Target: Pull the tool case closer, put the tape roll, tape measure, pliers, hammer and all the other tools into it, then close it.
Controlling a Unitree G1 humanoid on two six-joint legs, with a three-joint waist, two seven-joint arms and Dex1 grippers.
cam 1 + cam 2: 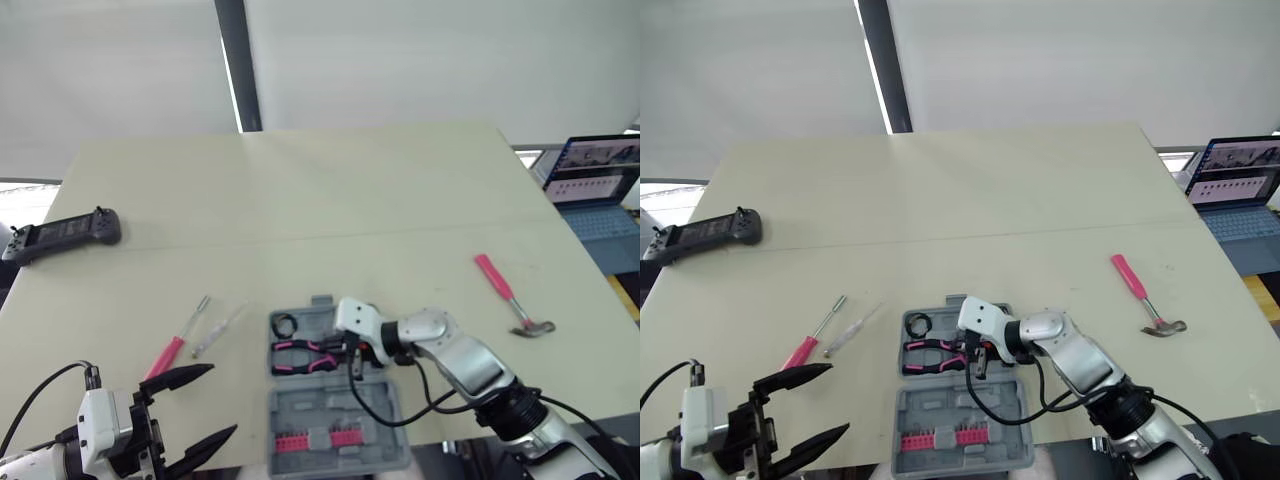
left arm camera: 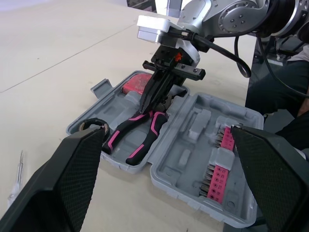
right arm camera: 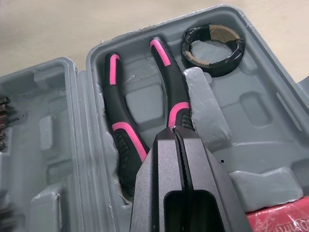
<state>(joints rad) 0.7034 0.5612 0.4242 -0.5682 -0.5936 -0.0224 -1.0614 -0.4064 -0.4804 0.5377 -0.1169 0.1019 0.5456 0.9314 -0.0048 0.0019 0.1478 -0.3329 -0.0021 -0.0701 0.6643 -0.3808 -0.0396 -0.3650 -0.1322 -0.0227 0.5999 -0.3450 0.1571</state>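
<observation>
Pale table (image 1: 350, 190), white blinds (image 1: 420, 60), open tool case (image 1: 335, 405), left hand (image 1: 222, 400) apart, right hand (image 3: 175, 133) together.

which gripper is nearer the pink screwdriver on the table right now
Left. The left gripper hangs open close beside the handle of the pink screwdriver. The right gripper is farther off, shut, down at the pliers in the tool case.

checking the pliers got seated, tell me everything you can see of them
The pliers have black handles with pink stripes, slightly spread. They lie flat in a moulded recess of the open grey tool case, handle ends near the tape roll. The right gripper, shut, touches their joint and hides the head.
</observation>
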